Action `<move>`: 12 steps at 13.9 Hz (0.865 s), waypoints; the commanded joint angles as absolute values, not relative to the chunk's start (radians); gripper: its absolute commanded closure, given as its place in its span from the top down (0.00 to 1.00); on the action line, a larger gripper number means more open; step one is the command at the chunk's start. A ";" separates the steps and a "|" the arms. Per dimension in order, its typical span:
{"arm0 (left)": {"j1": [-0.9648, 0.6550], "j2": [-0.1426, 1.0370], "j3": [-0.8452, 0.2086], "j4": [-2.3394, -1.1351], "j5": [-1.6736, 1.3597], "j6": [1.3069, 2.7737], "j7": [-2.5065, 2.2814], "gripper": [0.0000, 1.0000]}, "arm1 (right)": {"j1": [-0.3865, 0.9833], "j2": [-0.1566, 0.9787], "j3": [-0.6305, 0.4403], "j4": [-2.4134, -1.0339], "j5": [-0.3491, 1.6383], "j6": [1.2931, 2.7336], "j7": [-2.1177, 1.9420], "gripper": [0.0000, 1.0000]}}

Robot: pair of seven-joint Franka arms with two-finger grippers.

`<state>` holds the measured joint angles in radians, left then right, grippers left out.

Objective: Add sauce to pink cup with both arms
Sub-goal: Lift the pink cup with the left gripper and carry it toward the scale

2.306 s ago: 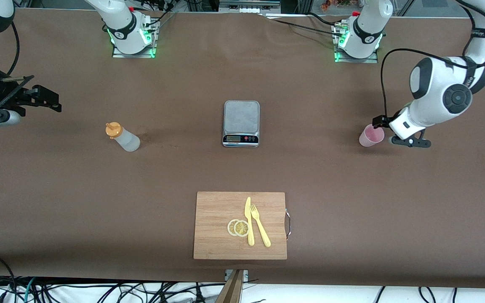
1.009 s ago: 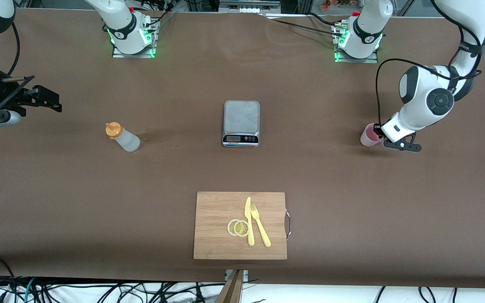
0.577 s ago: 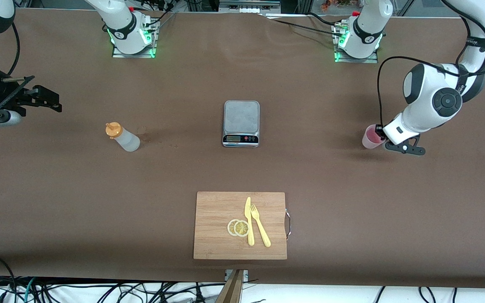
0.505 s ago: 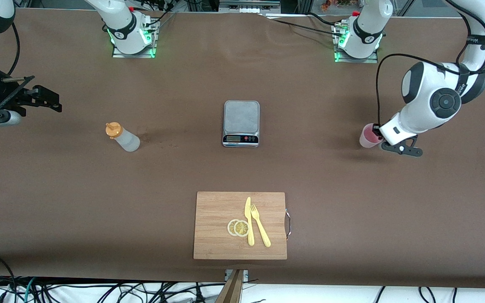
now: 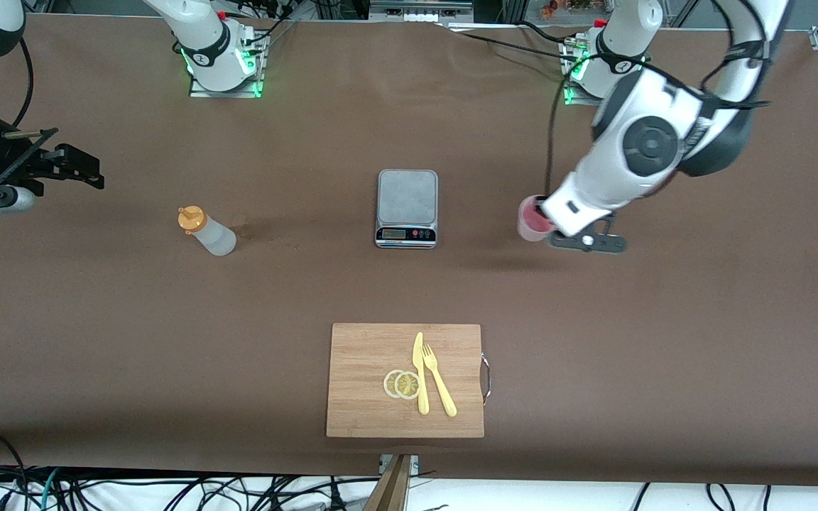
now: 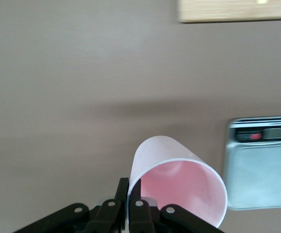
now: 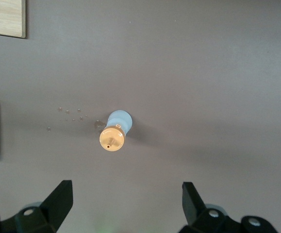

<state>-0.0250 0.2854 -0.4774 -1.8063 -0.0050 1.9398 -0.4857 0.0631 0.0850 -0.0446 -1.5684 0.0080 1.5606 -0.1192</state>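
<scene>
- The left gripper (image 6: 128,206) pinches the rim of the pink cup (image 6: 176,187), one black finger inside the wall and one outside, jaws clamped tight on the thin plastic.
- The pink cup (image 5: 533,218) hangs in that grip above the brown table (image 5: 700,341), between the grey scale (image 5: 407,207) and the left arm's end; it is tilted, and its smooth, tapered, handleless body shows a deeper pink inside.
- In the left wrist view the scale (image 6: 261,162) sits just beside the cup's mouth, a flat matt plate with a dark display strip and a red button.
- The right gripper (image 7: 125,204) hovers with its black fingers spread wide, holding nothing, above the squeeze bottle (image 7: 116,128).
- The squeeze bottle (image 5: 206,232) stands on the table toward the right arm's end, well apart from the scale: a translucent whitish body with an orange nozzle cap.
- A few tiny droplets (image 7: 70,116) dot the table's matt surface beside the bottle.
- A wooden cutting board (image 5: 366,376) lies nearer the front camera than the scale, carrying two lemon slices (image 5: 402,384), a yellow plastic knife (image 5: 420,372) and a fork (image 5: 439,380).
</scene>
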 commanded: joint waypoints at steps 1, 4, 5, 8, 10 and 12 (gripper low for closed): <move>-0.150 0.432 -0.477 -1.652 -0.012 1.917 -0.700 0.00 | 0.055 0.083 -0.046 -1.569 0.025 1.551 -0.133 1.00; -0.257 0.486 -0.477 -1.646 -0.003 1.960 -0.936 0.00 | 0.057 0.083 -0.046 -1.565 0.023 1.548 -0.132 1.00; -0.280 0.501 -0.477 -1.652 -0.002 1.963 -0.984 0.00 | 0.057 0.083 -0.046 -1.565 0.025 1.548 -0.132 1.00; -0.351 0.534 -0.477 -1.654 0.000 1.970 -1.077 0.00 | 0.055 0.083 -0.046 -1.565 0.025 1.548 -0.133 1.00; -0.391 0.551 -0.474 -1.655 0.002 1.985 -1.091 0.00 | 0.057 0.083 -0.048 -1.566 0.023 1.546 -0.136 1.00; -0.403 0.564 -0.472 -1.660 0.005 2.019 -1.091 0.00 | 0.060 0.083 -0.048 -1.568 0.023 1.525 -0.133 1.00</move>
<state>-0.3823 0.5392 -0.4841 -1.6847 -0.0055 2.0018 -1.0765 0.0619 0.0853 -0.0456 -1.5687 0.0080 1.5506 -0.1203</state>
